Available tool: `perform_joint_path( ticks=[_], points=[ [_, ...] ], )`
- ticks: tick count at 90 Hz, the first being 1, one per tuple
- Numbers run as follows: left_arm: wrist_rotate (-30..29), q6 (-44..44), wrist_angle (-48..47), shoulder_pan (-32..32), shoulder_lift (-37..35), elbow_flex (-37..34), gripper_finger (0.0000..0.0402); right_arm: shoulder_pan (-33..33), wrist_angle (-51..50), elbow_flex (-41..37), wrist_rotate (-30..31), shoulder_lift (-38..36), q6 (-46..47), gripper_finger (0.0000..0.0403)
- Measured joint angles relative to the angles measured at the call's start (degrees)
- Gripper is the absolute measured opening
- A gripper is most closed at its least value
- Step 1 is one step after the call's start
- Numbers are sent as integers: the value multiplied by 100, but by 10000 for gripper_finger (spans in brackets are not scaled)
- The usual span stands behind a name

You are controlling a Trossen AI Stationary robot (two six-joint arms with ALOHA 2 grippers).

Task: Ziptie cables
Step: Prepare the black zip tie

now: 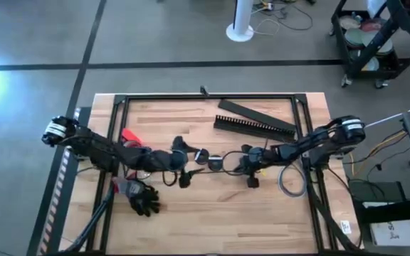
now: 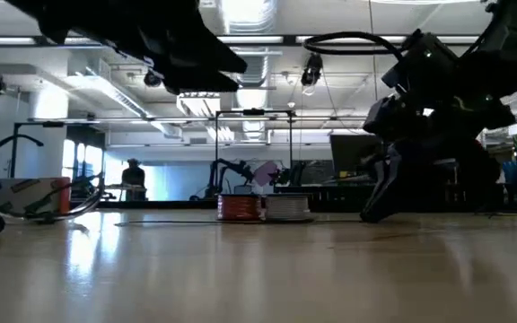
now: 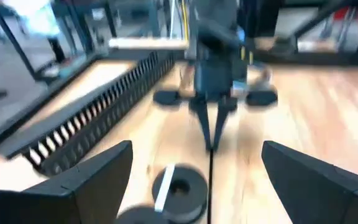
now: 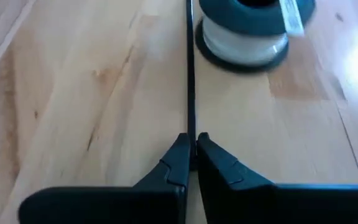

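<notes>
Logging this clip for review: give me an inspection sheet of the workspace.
Surface: pale wooden table.
Job's things: thin black plastic ziptie lying straight on the wood; grey coiled cable near the right arm.
Clutter: long black comb-toothed duct, flat black bar, white spool, black glove.
Grippers: right gripper shut on the ziptie's end; left gripper open, facing it above the ziptie.
Cables: loose wires by the table's right edge.
Surroundings: person standing far back; wheeled cart.
</notes>
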Motion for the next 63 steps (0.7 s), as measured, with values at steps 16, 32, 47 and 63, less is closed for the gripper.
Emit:
perform_joint_path(
  ticks=[16,32,47,63],
  points=[
    [587,-474,6,2,307,41,346,177,-779,210,-46,-777,40,3],
    [920,-759,650,-4,839,-116,346,378,-1590,606,-86,-1090,40,2],
    [932,-924,772,-13,1376,-2,346,375,-1698,576,80,-895,95,1],
    [1201,-1040,761,-13,1797,203,346,375,-1667,533,268,-584,212,5]
  ],
)
